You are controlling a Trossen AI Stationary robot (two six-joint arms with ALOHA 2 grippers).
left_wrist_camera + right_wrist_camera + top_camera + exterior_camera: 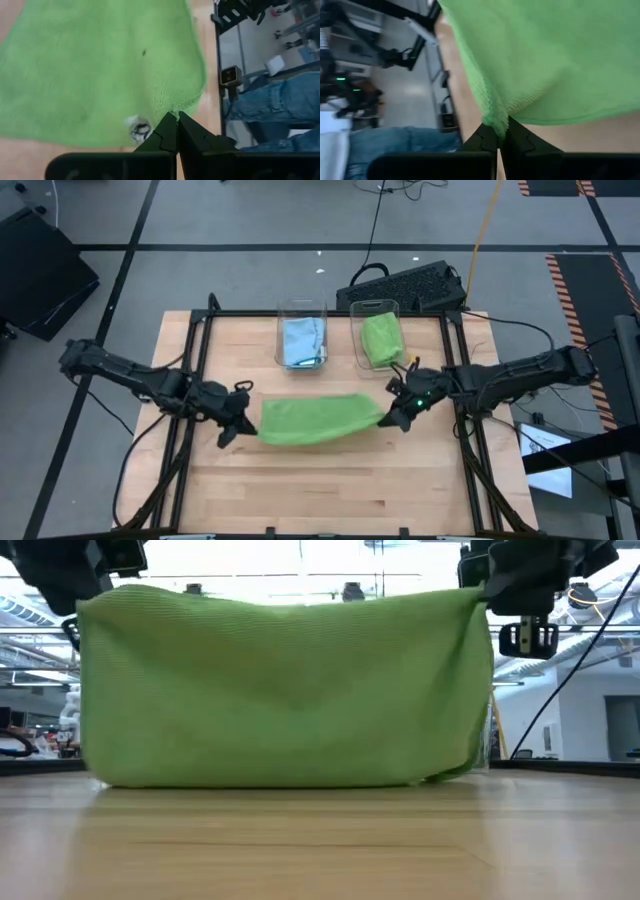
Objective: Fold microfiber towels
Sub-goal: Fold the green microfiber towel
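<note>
A lime green microfiber towel [315, 420] is stretched out between my two grippers over the middle of the table. In the low view it hangs like a curtain, with its lower edge [280, 783] on the wood. My left gripper [243, 425] is shut on the towel's left upper corner, and my right gripper [392, 415] is shut on the right one. A light blue towel [303, 340] and another green towel [381, 340] lie in two clear bins at the far side. My left gripper pinches the green towel's corner [176, 106] between its two shut fingers. It comes from the table's left, slanting downward. The towel hangs below the hold and its lower edge rests on the table. My right gripper pinches the opposite upper corner [494, 119] between its two shut fingers. It comes from the table's right, slanting downward. The cloth hangs spread from there toward the other gripper and its lower edge rests on the table.
The two clear bins [302, 308] [375, 308] stand side by side near the table's far edge. A black case [405, 285] lies on the floor beyond. A person in jeans [270, 107] stands past the table's near edge. Bare wood [320, 490] lies in front of the towel.
</note>
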